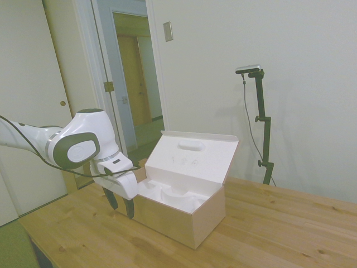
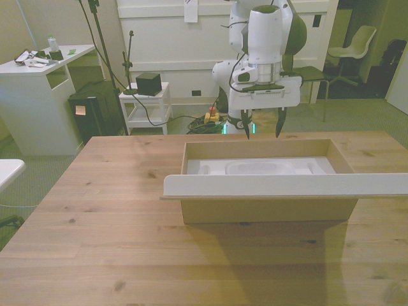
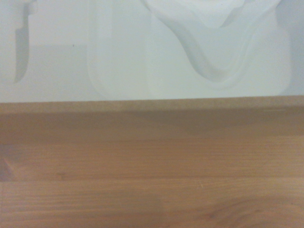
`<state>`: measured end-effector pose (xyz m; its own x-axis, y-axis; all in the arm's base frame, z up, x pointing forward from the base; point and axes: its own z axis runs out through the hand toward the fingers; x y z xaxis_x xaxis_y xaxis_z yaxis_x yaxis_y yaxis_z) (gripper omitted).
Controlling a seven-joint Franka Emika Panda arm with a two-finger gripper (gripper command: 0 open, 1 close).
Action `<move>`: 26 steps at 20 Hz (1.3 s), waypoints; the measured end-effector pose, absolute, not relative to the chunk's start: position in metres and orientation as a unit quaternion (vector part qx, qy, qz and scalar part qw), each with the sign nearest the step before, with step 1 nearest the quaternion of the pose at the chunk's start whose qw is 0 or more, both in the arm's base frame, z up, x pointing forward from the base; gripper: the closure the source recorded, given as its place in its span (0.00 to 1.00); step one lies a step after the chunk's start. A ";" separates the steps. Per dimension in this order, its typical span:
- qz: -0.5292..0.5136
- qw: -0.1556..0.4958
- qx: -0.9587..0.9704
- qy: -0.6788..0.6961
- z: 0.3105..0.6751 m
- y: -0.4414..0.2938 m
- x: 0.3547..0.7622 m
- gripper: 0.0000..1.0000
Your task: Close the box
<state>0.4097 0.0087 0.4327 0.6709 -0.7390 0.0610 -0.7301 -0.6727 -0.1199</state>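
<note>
The gripper hangs just past the far long wall of the box, with its two dark fingers spread apart and holding nothing. In the side view the fingers point down beside the box wall, close to it, but it is hard to tell if they touch it. The fingertips are well above the table there, and their ends are easy to make out.

The box is made of pale pink-beige cardboard and has a long, blocky shape. It stands near the middle of the wooden table. Its lid is open and stands up on its hinge side. A smooth oval bump sticks out of the lid's inside face.

Inside the box lies a white moulded insert with soft, rounded hollows. The wrist view shows the insert very close and blurry, then the box's brown rim, then the table's wood grain.
</note>
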 end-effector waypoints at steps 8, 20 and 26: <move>-0.099 0.055 -0.913 0.392 0.474 0.031 0.407 0.00; -0.270 0.095 -0.889 0.358 0.603 0.036 0.427 0.00; -0.351 0.085 -0.868 0.340 0.627 0.036 0.457 0.00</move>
<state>0.4570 0.0361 0.6271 0.5227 -0.6499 0.5517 -0.5303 -0.7546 -0.3865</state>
